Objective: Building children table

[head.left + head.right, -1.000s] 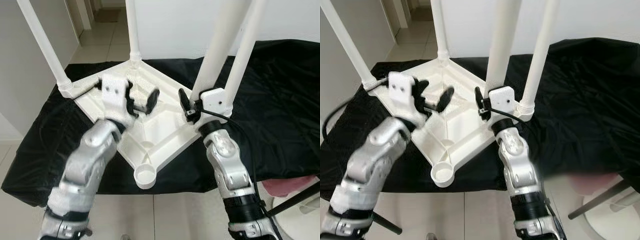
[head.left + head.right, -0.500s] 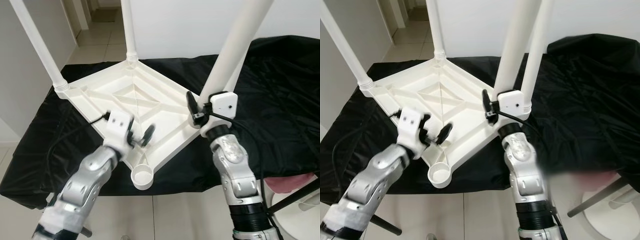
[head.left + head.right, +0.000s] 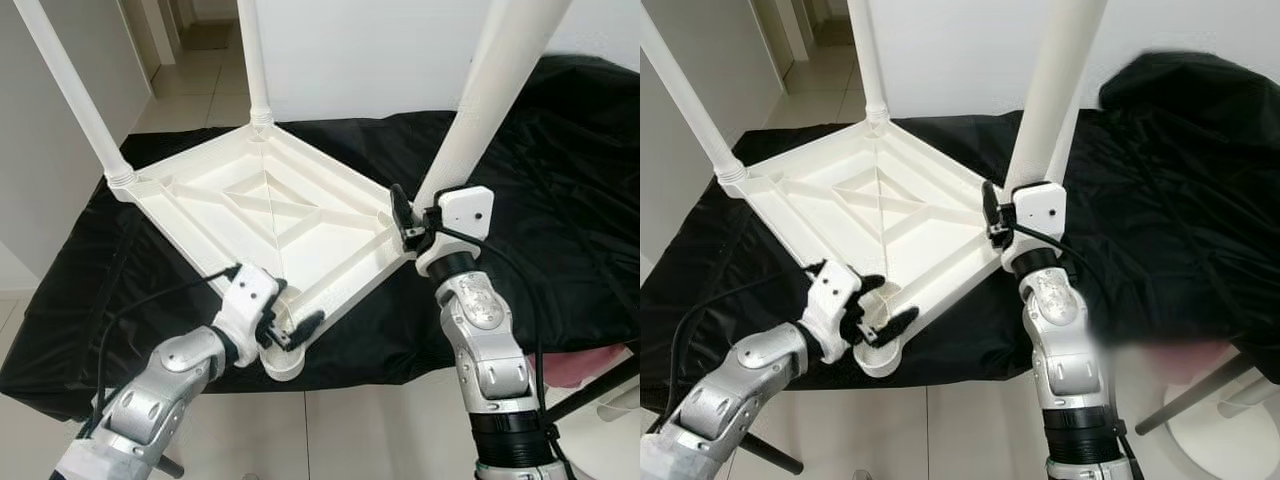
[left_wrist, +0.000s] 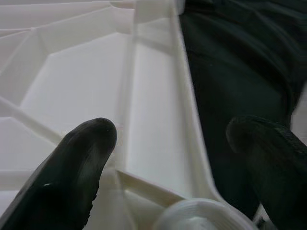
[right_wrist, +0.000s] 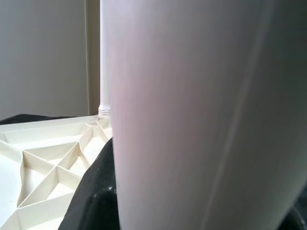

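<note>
In the left eye view, the white tabletop (image 3: 262,212) is seen lying upside down on a black cloth (image 3: 560,200) spread over a bench, so that its ribbed underside and corner sockets face up for the legs. Legs already stand in the far corner (image 3: 252,60) and the left corner (image 3: 72,95). The near corner socket (image 3: 285,360) is empty and overhangs the bench edge. The left gripper (image 3: 290,325) is set at this corner, its black fingers spread apart and straddling the rim beside the socket, probably to steady the top. The loose leg (image 3: 495,95) is held upright in the right gripper (image 3: 410,222), which is closed around its lower end, seemingly so that it can be carried over to the open socket. In the right eye view, the same layout is shown, and another leg is partly seen behind the held one, at the right corner. In the left wrist view, the two fingertips (image 4: 79,163) are seen well apart, with the tabletop's edge rail between them and the threaded rim of the empty socket (image 4: 192,218) just below; nothing is clamped. In the right wrist view, the held leg (image 5: 192,120) is seen very close, with the tabletop's ribs (image 5: 43,163) beyond it.
</note>
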`<state>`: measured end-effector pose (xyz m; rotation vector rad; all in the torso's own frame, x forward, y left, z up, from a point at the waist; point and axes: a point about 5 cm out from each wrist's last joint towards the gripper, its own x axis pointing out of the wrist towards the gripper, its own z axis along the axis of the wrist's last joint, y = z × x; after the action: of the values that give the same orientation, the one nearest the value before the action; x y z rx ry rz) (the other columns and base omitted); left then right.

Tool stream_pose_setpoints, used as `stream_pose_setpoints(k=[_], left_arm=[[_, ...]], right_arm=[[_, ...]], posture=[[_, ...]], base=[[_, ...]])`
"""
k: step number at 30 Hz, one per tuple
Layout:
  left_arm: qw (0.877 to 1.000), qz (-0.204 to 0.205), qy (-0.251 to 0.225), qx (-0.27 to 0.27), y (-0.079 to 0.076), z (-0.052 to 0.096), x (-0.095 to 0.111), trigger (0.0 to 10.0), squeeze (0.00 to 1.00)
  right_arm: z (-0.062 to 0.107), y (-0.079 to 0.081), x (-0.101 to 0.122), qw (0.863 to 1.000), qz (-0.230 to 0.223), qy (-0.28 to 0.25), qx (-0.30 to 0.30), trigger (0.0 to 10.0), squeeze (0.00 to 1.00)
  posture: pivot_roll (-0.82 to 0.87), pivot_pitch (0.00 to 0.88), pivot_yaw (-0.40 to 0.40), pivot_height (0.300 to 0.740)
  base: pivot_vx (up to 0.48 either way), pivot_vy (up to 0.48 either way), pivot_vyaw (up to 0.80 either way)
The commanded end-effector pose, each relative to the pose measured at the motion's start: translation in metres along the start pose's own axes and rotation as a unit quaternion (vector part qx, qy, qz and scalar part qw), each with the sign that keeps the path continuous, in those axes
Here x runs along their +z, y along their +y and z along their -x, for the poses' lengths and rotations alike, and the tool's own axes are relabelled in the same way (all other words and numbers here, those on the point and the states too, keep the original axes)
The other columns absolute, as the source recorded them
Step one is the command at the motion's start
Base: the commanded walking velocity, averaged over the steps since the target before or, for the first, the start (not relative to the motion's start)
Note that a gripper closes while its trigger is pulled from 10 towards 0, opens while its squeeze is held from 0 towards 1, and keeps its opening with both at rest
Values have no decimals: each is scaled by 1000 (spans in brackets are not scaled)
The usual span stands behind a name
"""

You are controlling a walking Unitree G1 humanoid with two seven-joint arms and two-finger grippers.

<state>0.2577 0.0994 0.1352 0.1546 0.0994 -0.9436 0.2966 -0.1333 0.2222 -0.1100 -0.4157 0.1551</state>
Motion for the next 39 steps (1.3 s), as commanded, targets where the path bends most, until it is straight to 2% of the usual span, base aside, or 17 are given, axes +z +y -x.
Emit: stream_pose_setpoints(k=[1,4,8,12,15,18,22,26,28,30,31,34,39], left_arm=[[997,-5,12,-82,-14,4,-4,10000,0],[993,-21,29,-112,-21,4,-11,10000,0],[992,-24,34,-115,-22,1,-15,10000,0],[995,-28,38,-92,-19,-6,-17,10000,0],[998,-16,50,-35,-11,-20,-21,10000,0],[999,-5,51,-14,-9,-26,-20,10000,0],[999,-1,50,-6,-8,-28,-19,10000,0],[998,-1,56,22,-3,-41,-17,10000,0],[998,-1,56,22,-3,-41,-17,10000,0],[998,-5,53,24,-2,-44,-15,10000,0],[998,-12,41,36,-1,-55,-6,10000,0],[998,-17,35,50,2,-62,1,10000,0],[998,-7,30,63,6,-63,9,10000,0]], right_arm=[[2,1,4,1000,4,-4,0,10000,0],[2,2,3,1000,5,0,3,10000,0],[1,3,3,1000,7,0,6,10000,0],[1,2,4,1000,9,0,5,10000,0],[0,1,5,1000,13,0,5,10000,0],[0,1,5,1000,14,1,5,10000,0],[-1,1,5,1000,15,2,5,10000,0],[-1,2,4,1000,16,5,5,10000,0],[-1,2,4,1000,16,5,5,10000,0],[-2,3,4,1000,17,6,5,10000,0],[-2,2,4,1000,19,6,0,10000,0],[-3,2,4,1000,19,5,-5,10000,0],[-3,2,4,1000,20,6,-7,10000,0]], posture=[[-1,33,72,740],[1,29,66,740],[1,29,66,740],[-6,26,64,740],[-12,21,60,740],[-17,15,57,740],[-17,15,57,740],[-20,16,64,740],[-20,16,64,740],[-23,13,68,740],[-26,8,73,740],[-26,11,80,740],[-24,14,82,740]], base=[[0,0,0],[0,0,0],[0,0,0],[0,0,0],[0,0,0],[0,0,0],[0,0,0],[0,0,0],[0,0,0],[0,0,0],[0,0,0],[0,0,0],[0,0,0]])
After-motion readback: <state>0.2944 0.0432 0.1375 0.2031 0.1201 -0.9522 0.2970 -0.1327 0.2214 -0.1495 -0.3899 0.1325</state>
